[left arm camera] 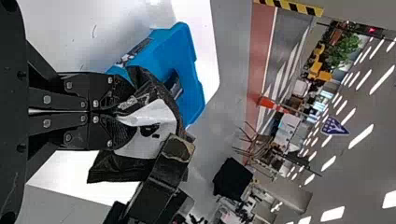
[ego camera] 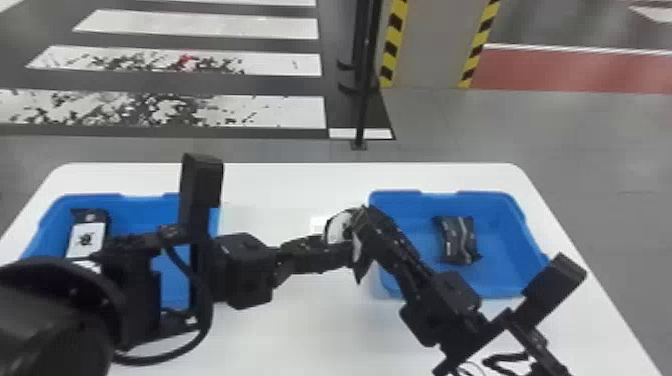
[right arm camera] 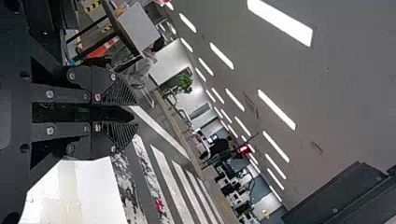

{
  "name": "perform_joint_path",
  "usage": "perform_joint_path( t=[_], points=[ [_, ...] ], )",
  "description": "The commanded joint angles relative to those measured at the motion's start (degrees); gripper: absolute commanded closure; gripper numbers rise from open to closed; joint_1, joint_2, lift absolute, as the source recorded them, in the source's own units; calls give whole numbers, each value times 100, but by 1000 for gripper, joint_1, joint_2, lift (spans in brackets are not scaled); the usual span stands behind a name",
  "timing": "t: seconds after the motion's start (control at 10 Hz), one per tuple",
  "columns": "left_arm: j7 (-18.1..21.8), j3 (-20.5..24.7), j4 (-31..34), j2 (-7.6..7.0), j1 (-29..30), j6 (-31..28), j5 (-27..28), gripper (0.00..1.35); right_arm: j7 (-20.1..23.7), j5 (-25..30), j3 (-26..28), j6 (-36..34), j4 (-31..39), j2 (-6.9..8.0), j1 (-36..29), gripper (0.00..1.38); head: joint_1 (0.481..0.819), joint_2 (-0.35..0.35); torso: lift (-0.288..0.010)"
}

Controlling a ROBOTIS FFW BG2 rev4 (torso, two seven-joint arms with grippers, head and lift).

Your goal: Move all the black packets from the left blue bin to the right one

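The left gripper point(ego camera: 350, 251) is above the table between the 2 bins, its fingers pressed together on the edge of 1 black plastic packet with a white label point(ego camera: 340, 226). The right gripper point(ego camera: 362, 221) is at that same packet, overlapping it in the head and left wrist views; its fingers are nearly closed. The held packet is near the left side of the right blue plastic bin point(ego camera: 507, 204), above the white table with rounded corners point(ego camera: 295, 345).

Inside the right bin lies 1 crumpled black packet with pale markings point(ego camera: 457, 240). The left blue plastic bin point(ego camera: 135, 202), partly hidden by the left arm, holds 1 black packet with a white face point(ego camera: 87, 239) near its outer side; another white patch shows just beside it, partly covered by the arm. Beyond the table, a thin black post point(ego camera: 361, 120) stands on the floor.
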State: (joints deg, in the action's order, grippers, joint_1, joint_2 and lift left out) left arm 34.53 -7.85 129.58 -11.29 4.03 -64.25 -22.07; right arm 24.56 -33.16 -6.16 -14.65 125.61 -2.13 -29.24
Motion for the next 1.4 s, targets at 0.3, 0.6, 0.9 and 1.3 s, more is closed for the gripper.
perform_joint_path(
  t=[0.3, 0.6, 0.9, 1.3],
  points=[
    [-122, 419, 28, 162, 398, 252, -204, 85, -4, -66, 250, -25, -236, -34, 253, 1276, 695, -63, -140],
    [-122, 910, 422, 171, 862, 280, -204, 216, -21, 37, 787, -25, -840, -165, 815, 1276, 695, -82, -140],
    [-122, 1493, 746, 188, 1284, 154, -204, 222, -30, 391, 1142, -39, -2106, -359, 1673, 1276, 695, -84, -140],
    [-122, 1984, 999, 188, 1636, 97, -124, 222, -109, 939, 1839, -293, -3048, -438, 2334, 894, 695, -131, -140]
  ],
)
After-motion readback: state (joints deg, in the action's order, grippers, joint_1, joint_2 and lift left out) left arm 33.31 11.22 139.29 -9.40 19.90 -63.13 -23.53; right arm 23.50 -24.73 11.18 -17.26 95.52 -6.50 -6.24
